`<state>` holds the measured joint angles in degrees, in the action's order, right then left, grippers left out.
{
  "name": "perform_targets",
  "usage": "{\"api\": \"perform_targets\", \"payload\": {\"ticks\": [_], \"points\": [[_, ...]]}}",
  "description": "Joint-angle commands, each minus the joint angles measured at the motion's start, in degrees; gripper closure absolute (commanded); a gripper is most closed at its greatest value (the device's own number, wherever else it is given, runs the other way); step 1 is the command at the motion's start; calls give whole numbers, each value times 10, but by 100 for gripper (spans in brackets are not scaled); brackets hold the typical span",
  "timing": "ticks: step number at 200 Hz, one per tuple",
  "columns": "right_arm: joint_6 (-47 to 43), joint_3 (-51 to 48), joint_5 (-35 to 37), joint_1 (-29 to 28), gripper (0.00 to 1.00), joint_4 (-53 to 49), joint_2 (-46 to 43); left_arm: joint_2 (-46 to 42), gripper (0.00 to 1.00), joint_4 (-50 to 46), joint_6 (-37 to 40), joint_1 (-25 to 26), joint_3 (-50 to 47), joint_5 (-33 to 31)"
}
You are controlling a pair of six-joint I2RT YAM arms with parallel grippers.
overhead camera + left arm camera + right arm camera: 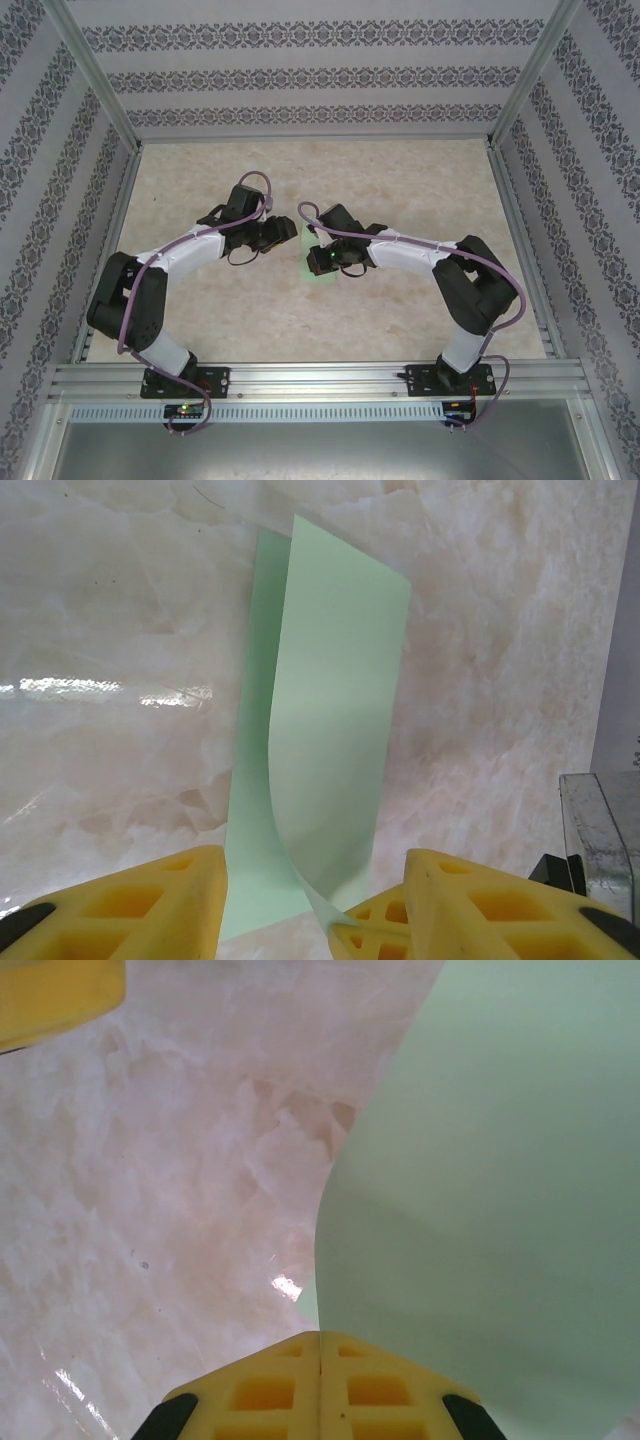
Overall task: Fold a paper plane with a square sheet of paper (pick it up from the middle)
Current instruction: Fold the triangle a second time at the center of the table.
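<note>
Two robot arms meet over the middle of a marble-patterned table (pixel 420 190). Between them lies the square sheet of paper (pixel 335 700). It is pale green and partly folded: one layer lies flat on the table, and a second layer curves up over it as a loose flap.

The right gripper (pixel 320 1345) has its yellow fingers pressed together. The flap's edge runs straight down into their tips, so the gripper appears to pinch the paper by that edge and hold it off the surface. The left gripper (pixel 315 870) hovers low with its fingers spread apart, one on each side of the strip. The flap's near corner is held in the right gripper's tips, and the left gripper grasps nothing.

The step in hand looks like laying the flap over to make a crease. To do it well, the right gripper should carry the edge across until it lines up with the layer beneath, with the paper taut rather than bowed. The left gripper could then press down along the fold line. If the lower layer slips, the crease will come out skewed.
</note>
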<state>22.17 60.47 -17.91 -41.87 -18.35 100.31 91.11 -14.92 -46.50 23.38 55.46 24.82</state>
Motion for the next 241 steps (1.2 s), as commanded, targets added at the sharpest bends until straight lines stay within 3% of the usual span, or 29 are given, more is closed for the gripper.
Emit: {"api": "perform_targets", "payload": {"ticks": [1,40,77,114,167,215,241], "points": [[4,-12,5,-9,100,14,-44,-5,49,-11,13,3,12,-17],[116,-12,137,-45,100,-52,-123,-25,49,-15,5,3,12,-39],[240,-34,216,-116,100,-68,-154,-31,49,-17,2,3,9,-28],[242,-46,171,-143,100,-24,-127,-54,49,-24,8,2,-7,-39],[177,-47,55,-100,100,8,-60,-59,50,-23,16,3,-36,-34],[141,-56,5,-64,100,33,-32,-70,66,-27,32,11,-77,-6],[144,-73,2,-59,100,51,-32,-89,80,-33,21,23,-112,-9]]}}
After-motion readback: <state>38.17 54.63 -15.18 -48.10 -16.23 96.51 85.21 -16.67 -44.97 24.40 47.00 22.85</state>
